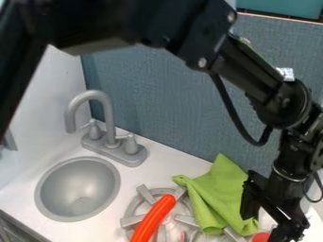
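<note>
Background: blue-gray wall (164, 99) behind the burner (131, 220), with a white side wall (56, 90) off to the burner's upper left.
Counter: white top (148, 176), running under and around the burner.
Arm: black arm (249, 66) spanned the area above the burner, then bent down on its right side.
Gripper: black gripper (269, 229) hung low, right of the burner.
Jaws: stood well apart; no hold on anything was seen. Contact with the cloth could not be told.
Cloth: green cloth (217, 194), crumpled, lay on the burner's right side, just beside the gripper; its peak pointed toward the wall.
Red piece: small red piece (260, 237) by the jaws, right of the burner, mostly hidden; kind not identified.
Sausage: orange-red toy sausage (154, 218) lay slantwise over the burner.
Sink: round gray sink (78, 190), left of the burner.
Faucet: gray faucet (107, 113) with two handles, upper left of the burner.
</note>
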### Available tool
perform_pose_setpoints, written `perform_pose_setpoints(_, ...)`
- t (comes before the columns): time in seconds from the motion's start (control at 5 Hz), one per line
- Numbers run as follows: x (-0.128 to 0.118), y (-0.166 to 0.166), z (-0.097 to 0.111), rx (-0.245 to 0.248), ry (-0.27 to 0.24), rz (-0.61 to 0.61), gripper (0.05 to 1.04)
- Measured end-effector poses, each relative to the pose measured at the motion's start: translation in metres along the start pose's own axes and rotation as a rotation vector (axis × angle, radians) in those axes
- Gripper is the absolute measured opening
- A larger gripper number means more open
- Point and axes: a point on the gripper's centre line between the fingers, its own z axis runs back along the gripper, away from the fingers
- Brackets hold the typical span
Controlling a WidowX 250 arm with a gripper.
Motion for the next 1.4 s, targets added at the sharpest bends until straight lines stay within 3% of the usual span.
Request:
perform_pose_setpoints(0.2,0.002,0.000,-0.011,-0.005,0.043,-0.007,1.001)
perform_pose_setpoints(0.4,0.000,0.001,-0.013,-0.005,0.055,-0.013,1.001)
perform_pose_setpoints(1.2,0.001,0.028,-0.036,-0.025,0.068,0.006,1.001)
perform_pose_setpoints(1.4,0.006,0.023,-0.047,-0.055,0.063,0.003,0.955)
